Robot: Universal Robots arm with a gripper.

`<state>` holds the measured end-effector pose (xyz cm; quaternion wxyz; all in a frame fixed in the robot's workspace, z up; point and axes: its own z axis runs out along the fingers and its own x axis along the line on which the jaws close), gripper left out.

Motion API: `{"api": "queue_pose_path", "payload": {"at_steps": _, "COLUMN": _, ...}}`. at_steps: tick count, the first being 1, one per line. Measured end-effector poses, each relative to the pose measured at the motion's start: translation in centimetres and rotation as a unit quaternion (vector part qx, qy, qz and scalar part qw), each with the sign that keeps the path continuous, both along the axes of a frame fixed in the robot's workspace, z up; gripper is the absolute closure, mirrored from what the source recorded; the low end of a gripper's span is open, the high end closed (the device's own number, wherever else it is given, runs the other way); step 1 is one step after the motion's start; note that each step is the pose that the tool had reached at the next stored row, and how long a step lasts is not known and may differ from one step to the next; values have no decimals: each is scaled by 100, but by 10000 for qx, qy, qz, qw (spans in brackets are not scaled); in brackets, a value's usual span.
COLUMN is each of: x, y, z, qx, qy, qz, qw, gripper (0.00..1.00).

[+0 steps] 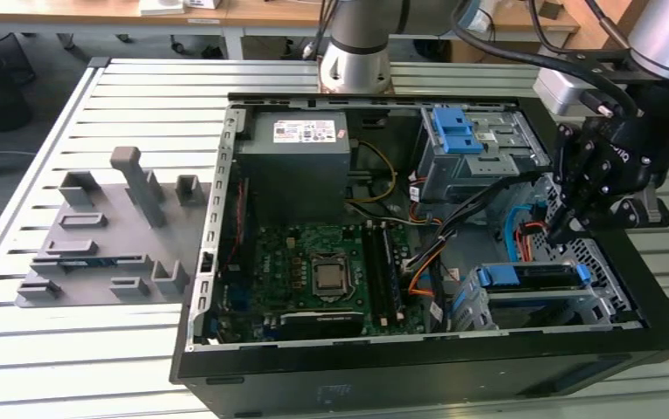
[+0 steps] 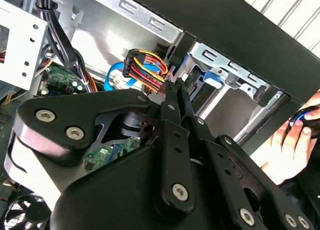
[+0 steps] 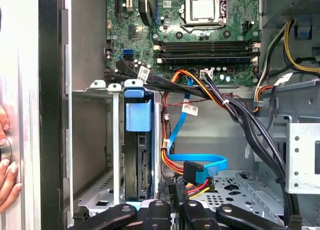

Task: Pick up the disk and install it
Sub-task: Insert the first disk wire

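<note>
The disk (image 1: 529,278) sits in the metal drive cage (image 1: 591,301) at the exterior view's lower right of the open computer case, its blue carrier frame showing. In the first wrist view the disk (image 3: 142,170) stands on edge in a cage slot under its blue handle (image 3: 138,116). My gripper (image 1: 558,234) hangs inside the case just beyond the cage, apart from the disk. Its black fingers (image 2: 173,97) lie together, shut on something thin, with the tips next to a bundle of red, yellow and black wires (image 2: 145,70) and a blue flat cable (image 3: 197,162).
A grey power supply (image 1: 297,166), the green motherboard (image 1: 317,275) and blue latches (image 1: 457,131) fill the case. Black cable bundles (image 3: 240,120) cross near the gripper. A grey fixture (image 1: 113,236) lies on the slatted table. A person's hand (image 2: 290,150) rests outside the case wall.
</note>
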<state>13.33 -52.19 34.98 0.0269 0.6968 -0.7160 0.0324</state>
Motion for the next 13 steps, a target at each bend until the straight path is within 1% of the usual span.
{"api": "queue_pose_path", "payload": {"at_steps": 3, "x": -5, "y": -35, "z": -2, "qx": 4, "qy": 0, "qz": 0, "qw": 10000, "gripper": 84}}
{"api": "queue_pose_path", "payload": {"at_steps": 7, "x": -19, "y": -110, "z": -9, "qx": 13, "qy": -6, "qz": 16, "qw": 10000, "gripper": 84}}
{"api": "queue_pose_path", "payload": {"at_steps": 13, "x": -40, "y": -157, "z": -39, "qx": 13, "qy": -34, "qz": 157, "qw": 9999, "gripper": 84}}
